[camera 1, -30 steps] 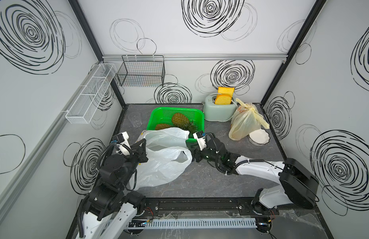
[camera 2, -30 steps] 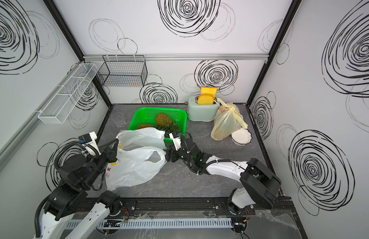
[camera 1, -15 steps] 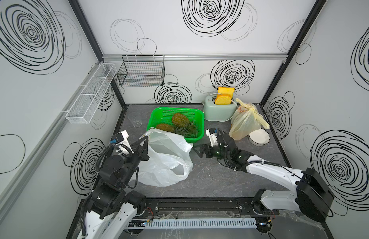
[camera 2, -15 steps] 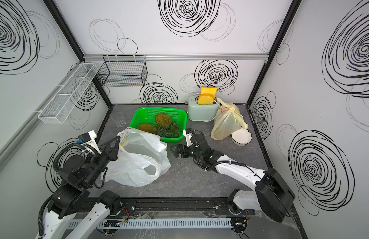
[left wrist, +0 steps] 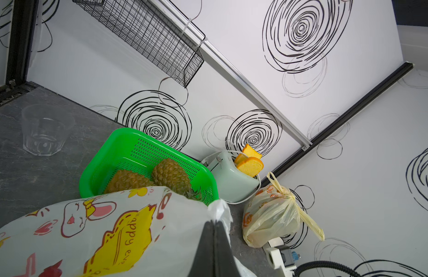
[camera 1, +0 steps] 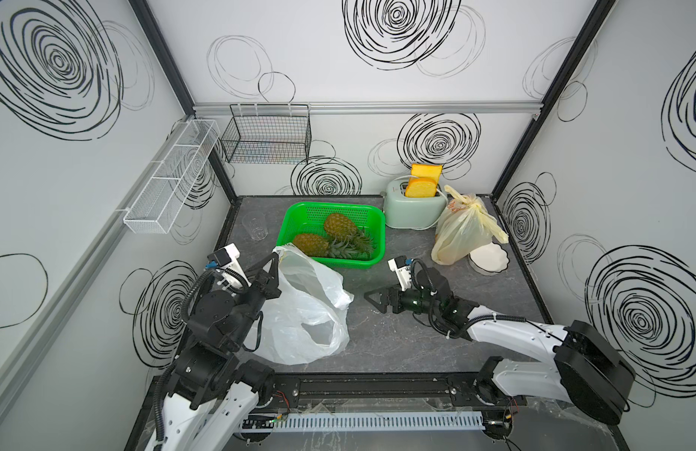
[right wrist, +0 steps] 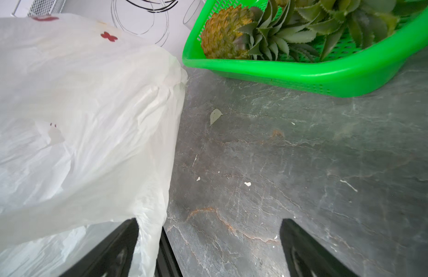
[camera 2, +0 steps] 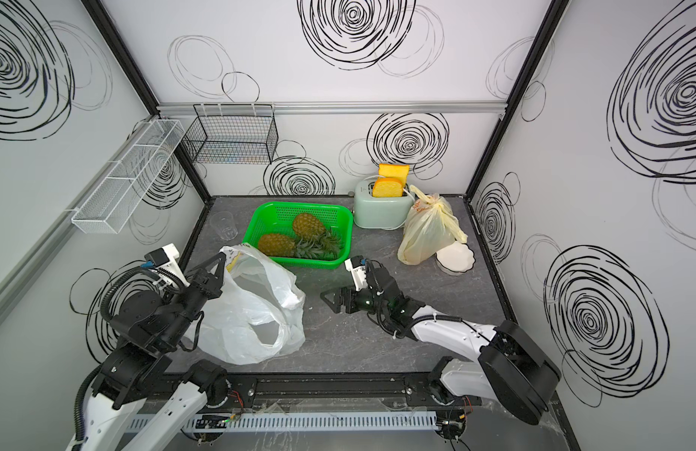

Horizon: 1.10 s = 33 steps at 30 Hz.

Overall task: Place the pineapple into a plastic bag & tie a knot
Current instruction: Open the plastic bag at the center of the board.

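Status, both top views: nothing bagged, nothing tied. The left gripper (camera 1: pixel 275 258) is pressed together on the rim of the white bag (camera 1: pixel 303 312) and lifts one side of its mouth. The right gripper (camera 1: pixel 371 303) is spread wide and empty, low over the table, just off the bag's free rim. The near pineapple (camera 1: pixel 311 244) and far pineapple (camera 1: pixel 340 225) both lie in the green basket (camera 1: pixel 371 262), just beyond the left gripper's tips.

Left wrist view: the jaws are closed flat, pinching bag film. The yellow print beside them reads "appy eve", with the leading letter lost in a fold. The knotted yellow bag (left wrist: pixel 270 215) further ahead carries orange lettering, too small to read.

Right wrist view: the fingers (right wrist: pixel 301 242) stand well apart with bare table between them, and bag film is visible behind one. The near pineapple (right wrist: pixel 222 33) is ahead, crown visible.

Remaining, as judged: lift one pineapple, insert it, knot the handles.
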Available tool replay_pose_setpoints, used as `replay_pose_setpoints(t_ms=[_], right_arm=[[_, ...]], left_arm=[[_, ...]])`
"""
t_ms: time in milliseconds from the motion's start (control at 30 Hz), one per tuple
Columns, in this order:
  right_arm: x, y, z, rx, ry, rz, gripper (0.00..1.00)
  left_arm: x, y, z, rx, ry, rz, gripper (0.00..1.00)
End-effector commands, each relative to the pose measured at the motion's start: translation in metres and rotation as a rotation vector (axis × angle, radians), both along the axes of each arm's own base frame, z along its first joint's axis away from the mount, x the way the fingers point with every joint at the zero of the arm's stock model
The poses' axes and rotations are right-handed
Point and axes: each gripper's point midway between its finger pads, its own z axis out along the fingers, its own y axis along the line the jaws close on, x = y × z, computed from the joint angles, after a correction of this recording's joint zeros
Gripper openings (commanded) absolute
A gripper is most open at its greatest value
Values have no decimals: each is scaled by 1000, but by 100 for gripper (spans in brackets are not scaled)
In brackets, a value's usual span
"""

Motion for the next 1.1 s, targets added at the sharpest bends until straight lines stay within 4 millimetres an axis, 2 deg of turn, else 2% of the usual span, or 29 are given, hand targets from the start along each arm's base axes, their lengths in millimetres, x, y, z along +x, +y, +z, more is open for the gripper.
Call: replay_pose_setpoints(t_ms=[0, 233, 400, 533, 600, 700, 833, 900, 1067], right_arm=[[-9, 15, 29, 78, -109, 62, 95], [-22, 37, 31, 75, -154, 138, 96], [-16, 49, 16, 48, -149, 133, 95], [-11, 68, 12, 61, -138, 160, 87], [-6, 75, 11, 55, -143, 153, 78], [13, 72, 15, 59, -148, 77, 49], [32, 61, 32, 77, -170, 14, 9], [35, 61, 38, 51, -194, 27, 0], [34, 66, 42, -70, -247, 91, 0]], left_arm=[[0, 6, 30, -66, -80, 34, 0], [0, 8, 39, -101, -98, 44, 0], [1, 8, 40, -112, -102, 42, 0], [2, 7, 39, -109, -98, 39, 0], [2, 6, 36, -104, -91, 35, 0], [0, 5, 28, -82, -69, 29, 0], [-3, 3, 6, -12, 9, 8, 0], [-4, 0, -9, 22, 65, -11, 0], [-10, -8, -43, 105, 214, -70, 0]])
